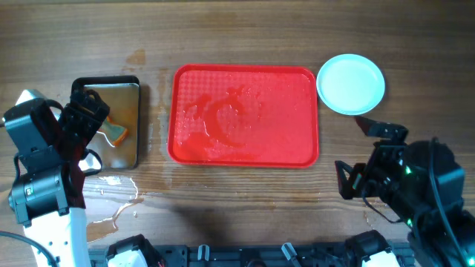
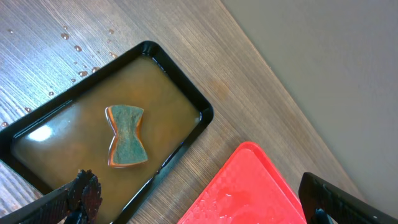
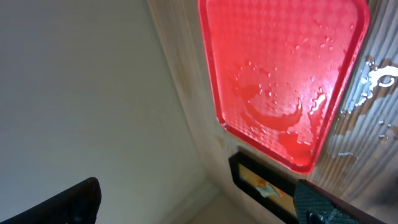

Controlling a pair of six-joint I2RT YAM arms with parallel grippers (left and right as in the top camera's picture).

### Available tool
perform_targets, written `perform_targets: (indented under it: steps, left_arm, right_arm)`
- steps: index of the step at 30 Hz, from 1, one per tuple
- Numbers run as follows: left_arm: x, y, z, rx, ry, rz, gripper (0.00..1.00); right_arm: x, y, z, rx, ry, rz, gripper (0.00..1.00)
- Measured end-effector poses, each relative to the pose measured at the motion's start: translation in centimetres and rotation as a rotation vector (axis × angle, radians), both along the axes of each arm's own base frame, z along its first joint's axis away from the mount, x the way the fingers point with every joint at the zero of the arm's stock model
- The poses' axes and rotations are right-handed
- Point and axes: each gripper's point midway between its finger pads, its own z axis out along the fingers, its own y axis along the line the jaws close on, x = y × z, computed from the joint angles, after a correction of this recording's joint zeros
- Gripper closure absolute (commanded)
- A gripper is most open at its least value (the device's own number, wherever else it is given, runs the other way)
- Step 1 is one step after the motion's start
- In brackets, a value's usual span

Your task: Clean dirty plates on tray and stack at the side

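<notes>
The red tray (image 1: 245, 115) lies mid-table with nothing on it but wet streaks; it also shows in the left wrist view (image 2: 249, 186) and the right wrist view (image 3: 280, 62). Off its right far corner sit the plates (image 1: 350, 83), seen from above as one pale blue-white disc, so the number stacked cannot be told. My left gripper (image 1: 89, 111) (image 2: 202, 205) hangs open over the black pan's near end, holding nothing. Below the plates and to the tray's right, my right gripper (image 1: 358, 154) (image 3: 199, 208) stands open and empty.
Left of the tray is a black-rimmed pan (image 1: 133, 83) (image 2: 180, 81) of brownish water with a green and orange sponge (image 1: 115, 132) (image 2: 127, 137) in it. Water puddles (image 1: 122, 200) lie on the wooden table at the front left.
</notes>
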Motion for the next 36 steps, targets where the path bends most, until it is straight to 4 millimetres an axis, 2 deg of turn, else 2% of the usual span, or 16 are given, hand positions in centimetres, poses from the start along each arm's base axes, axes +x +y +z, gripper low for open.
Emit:
perform_targets:
  steps: [3, 6, 8, 14, 16, 19, 22, 26, 28, 30, 36]
  left_arm:
    - [0.0, 0.0, 0.0, 0.000, 0.000, 0.000, 0.00]
    - [0.0, 0.0, 0.0, -0.001, 0.001, 0.000, 0.00]
    - [0.0, 0.0, 0.0, -0.001, 0.001, 0.000, 0.00]
    - [0.0, 0.0, 0.0, -0.001, 0.001, 0.000, 0.00]
    - [0.0, 0.0, 0.0, -0.001, 0.002, 0.000, 0.00]
    - [0.0, 0.0, -0.1, -0.001, 0.002, 0.000, 0.00]
    - [0.0, 0.0, 0.0, -0.001, 0.002, 0.000, 0.00]
    - [0.0, 0.0, 0.0, -0.001, 0.002, 0.000, 0.00]
    - [0.0, 0.0, 0.0, -0.001, 0.002, 0.000, 0.00]
    - [0.0, 0.0, 0.0, -0.001, 0.001, 0.000, 0.00]
    - [0.0, 0.0, 0.0, -0.001, 0.002, 0.000, 0.00]
  right_arm:
    - [-1.3, -0.8, 0.5, 0.003, -0.027, -0.020, 0.00]
    - [-2.7, -1.2, -0.1, 0.000, -0.003, -0.019, 0.00]
    - [-4.0, -1.6, -1.3, -0.017, 0.054, -0.020, 0.00]
    - [-10.1, -4.2, -6.7, -0.118, 0.332, -0.061, 0.00]
    - [-10.5, -5.0, -7.1, -0.154, 0.307, -0.073, 0.00]
    - [-8.2, -5.9, -6.0, -0.262, 0.094, -0.049, 0.00]
    - [-5.0, -6.5, -2.9, -0.420, -0.212, -0.022, 0.00]
    - [-2.3, -6.8, 0.9, -0.686, -0.555, 0.008, 0.00]
    - [-1.3, -6.6, 1.8, -0.801, -0.673, 0.025, 0.00]
    - [-0.1, -6.0, 2.0, -0.922, -0.785, 0.061, 0.00]
    - [1.6, -4.5, -0.9, -1.086, -0.914, 0.142, 0.00]
